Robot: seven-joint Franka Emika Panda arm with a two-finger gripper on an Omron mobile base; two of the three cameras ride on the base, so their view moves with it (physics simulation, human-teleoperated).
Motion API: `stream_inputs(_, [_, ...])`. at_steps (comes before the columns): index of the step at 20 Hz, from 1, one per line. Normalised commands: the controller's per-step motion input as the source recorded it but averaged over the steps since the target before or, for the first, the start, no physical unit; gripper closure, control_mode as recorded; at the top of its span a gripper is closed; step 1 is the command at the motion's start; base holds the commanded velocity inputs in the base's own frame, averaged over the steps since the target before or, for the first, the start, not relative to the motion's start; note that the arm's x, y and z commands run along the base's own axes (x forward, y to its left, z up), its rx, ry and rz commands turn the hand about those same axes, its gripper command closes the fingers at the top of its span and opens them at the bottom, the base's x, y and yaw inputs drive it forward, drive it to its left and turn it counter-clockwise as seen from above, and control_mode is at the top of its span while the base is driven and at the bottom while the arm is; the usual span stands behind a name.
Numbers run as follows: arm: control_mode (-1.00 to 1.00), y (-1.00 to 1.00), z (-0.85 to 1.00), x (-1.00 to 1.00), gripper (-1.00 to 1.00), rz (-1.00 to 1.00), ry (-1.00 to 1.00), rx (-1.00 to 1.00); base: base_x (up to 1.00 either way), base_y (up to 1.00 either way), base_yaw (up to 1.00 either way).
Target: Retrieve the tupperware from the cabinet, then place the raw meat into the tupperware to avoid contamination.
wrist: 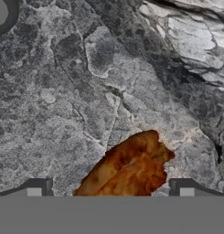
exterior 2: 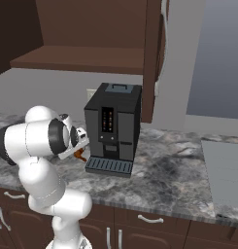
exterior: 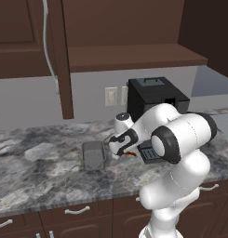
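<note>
**End effector low over raw meat**

Left: small grey translucent rectangular tupperware (exterior: 93,155) upright on the grey marbled stone table (exterior: 36,167). Just right: end effector (exterior: 123,149) open, fingertips (wrist: 39,186) either side of the orange-brown raw meat (wrist: 129,167), gripping nothing. Further right: tall black coffee machine (exterior 2: 113,127). Above: dark brown wooden cabinet (exterior: 22,37), door open.

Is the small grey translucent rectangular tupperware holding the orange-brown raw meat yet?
No. The tupperware stands empty on the counter; the raw meat sits between the gripper's fingertips.
</note>
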Motion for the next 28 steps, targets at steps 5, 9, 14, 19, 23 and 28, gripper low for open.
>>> stream_inputs(5, [-1.0,0.0,-0.2,0.01,-1.0,-0.04,0.0,0.0,0.0,0.0,0.0])
stream_inputs(9, [-1.0,0.0,-0.21,0.0,-1.0,-0.04,0.0,0.0,0.0,0.0,0.0])
stream_inputs(14, [-1.0,0.0,-0.19,0.0,-1.0,-0.05,0.01,0.0,0.0,0.0,0.0])
stream_inputs(19, [-1.0,0.0,-0.18,0.0,-1.0,-0.05,0.03,0.0,0.0,0.0,0.0])
stream_inputs(23, [-1.0,0.0,-0.2,0.0,-1.0,-0.05,0.03,0.0,0.0,0.0,0.0])
stream_inputs(28, [-1.0,0.0,-0.18,0.0,-1.0,-0.04,0.03,0.0,0.0,0.0,0.0])
